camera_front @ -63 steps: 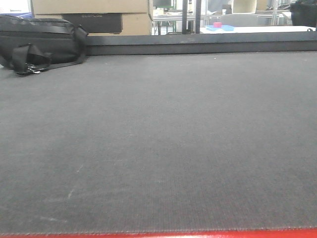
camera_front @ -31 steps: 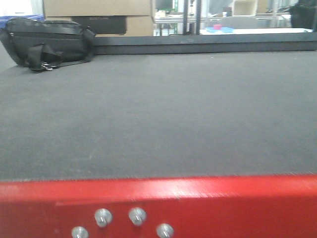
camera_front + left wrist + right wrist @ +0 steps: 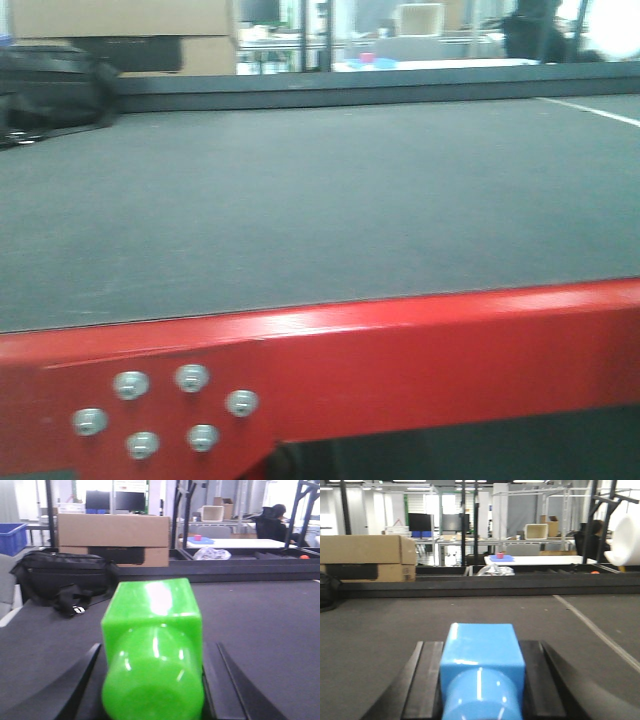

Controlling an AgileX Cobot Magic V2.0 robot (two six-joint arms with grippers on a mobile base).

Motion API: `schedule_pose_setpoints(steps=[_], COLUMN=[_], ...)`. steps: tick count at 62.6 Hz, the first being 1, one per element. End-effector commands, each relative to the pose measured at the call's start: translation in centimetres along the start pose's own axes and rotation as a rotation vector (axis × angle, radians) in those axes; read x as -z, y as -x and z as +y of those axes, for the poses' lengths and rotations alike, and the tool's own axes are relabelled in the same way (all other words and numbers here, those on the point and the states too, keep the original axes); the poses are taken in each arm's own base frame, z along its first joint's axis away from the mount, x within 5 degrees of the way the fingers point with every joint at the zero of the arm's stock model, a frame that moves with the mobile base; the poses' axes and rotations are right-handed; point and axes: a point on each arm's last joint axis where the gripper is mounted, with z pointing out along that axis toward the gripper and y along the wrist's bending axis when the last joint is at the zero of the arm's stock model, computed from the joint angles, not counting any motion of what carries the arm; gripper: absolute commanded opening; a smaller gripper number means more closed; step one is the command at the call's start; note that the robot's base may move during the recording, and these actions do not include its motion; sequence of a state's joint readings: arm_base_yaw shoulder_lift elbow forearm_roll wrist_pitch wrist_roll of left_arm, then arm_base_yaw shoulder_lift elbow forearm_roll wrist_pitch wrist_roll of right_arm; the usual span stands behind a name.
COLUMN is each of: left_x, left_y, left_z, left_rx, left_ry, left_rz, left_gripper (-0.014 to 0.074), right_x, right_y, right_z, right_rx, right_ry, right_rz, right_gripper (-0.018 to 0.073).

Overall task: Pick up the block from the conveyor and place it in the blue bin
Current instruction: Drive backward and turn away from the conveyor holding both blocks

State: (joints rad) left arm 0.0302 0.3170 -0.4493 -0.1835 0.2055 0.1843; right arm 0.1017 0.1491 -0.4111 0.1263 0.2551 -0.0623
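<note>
In the left wrist view a glossy green block fills the space between the two dark fingers, and my left gripper is shut on it above the grey conveyor belt. A blue block is held the same way in the right wrist view, with my right gripper shut on it over the belt. A blue bin stands far off at the left edge of the left wrist view. Neither gripper shows in the front view.
A black bag lies at the belt's far left, with a cardboard box behind it past the dark rail. The red conveyor frame with its bolts runs along the near edge. A white line crosses the belt at right.
The front view has drawn back and swung right: the red frame rose into sight, and the bag slid to the left edge. The belt stays bare.
</note>
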Motion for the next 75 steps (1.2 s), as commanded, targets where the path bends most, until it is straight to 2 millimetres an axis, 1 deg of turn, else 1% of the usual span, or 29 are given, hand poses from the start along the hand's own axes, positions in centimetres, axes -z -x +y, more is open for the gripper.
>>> schedule_pose_setpoints(steps=[1,75], left_x=[0.13,0.13], left_y=[0.43,0.43], left_z=[-0.03,-0.03], left_rx=[0.005,0.005], left_ry=[-0.004,-0.004], left_rz=[-0.027,-0.027], left_gripper=[-0.0111,-0.0111], right_x=[0.03,0.03], right_y=[0.11,0.11], right_z=[0.0,0.0], right_rx=[0.005,0.005], right_ry=[0.001,0.001], right_rz=[-0.016,-0.016], right_gripper=[-0.0155,-0.0155])
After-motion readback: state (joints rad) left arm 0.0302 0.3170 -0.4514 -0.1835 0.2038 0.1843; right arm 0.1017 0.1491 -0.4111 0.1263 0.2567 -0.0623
